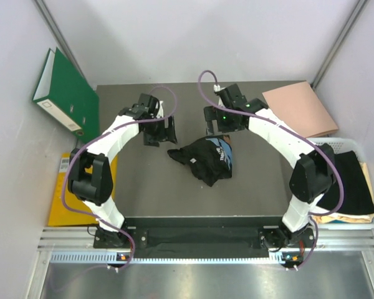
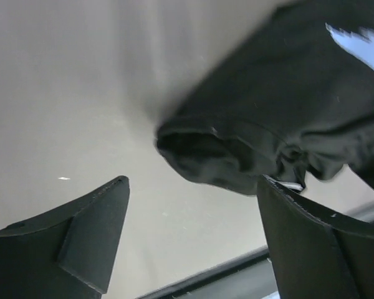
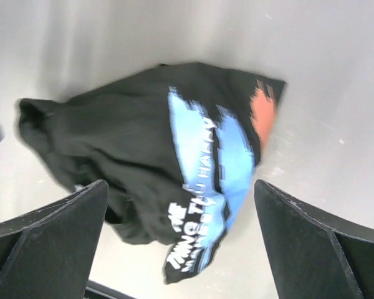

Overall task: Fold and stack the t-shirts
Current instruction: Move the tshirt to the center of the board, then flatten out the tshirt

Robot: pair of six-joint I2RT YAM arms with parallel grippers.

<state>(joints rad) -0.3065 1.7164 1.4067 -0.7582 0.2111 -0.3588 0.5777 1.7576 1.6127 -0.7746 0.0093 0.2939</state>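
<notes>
- The black t-shirt (image 1: 206, 159) lies in a crumpled heap near the middle of the table (image 1: 143, 193), with its blue and white print partly showing. As far as the views show, no fold has been made in it.
- The left gripper (image 1: 159, 132) hovers just to the left of the heap with its jaws spread wide. In its wrist view a bunched dark edge of the shirt sits ahead of the fingers (image 2: 100, 212), between them but not pinched.
- The right gripper (image 1: 219, 123) hangs over the far edge of the heap, with its jaws likewise wide apart and holding nothing. Its wrist view looks down on the print.
- A white basket (image 1: 346, 141) stands at the right edge of the table and holds a black cloth (image 1: 349, 184) on top of a tan cloth (image 1: 346, 218). It cannot be told whether these are shirts waiting for their turn or shirts already done.
- No folded stack is visible on the table, so the task appears to be at its start, or at least at the start of this shirt.
- By this judgement, what is left is to take the shirt at two points, spread it flat, fold it and set it on a pile, then do the same for any other shirts.
- The heap is tangled, so finding a hem or shoulder to grip is likely the first difficulty.
</notes>
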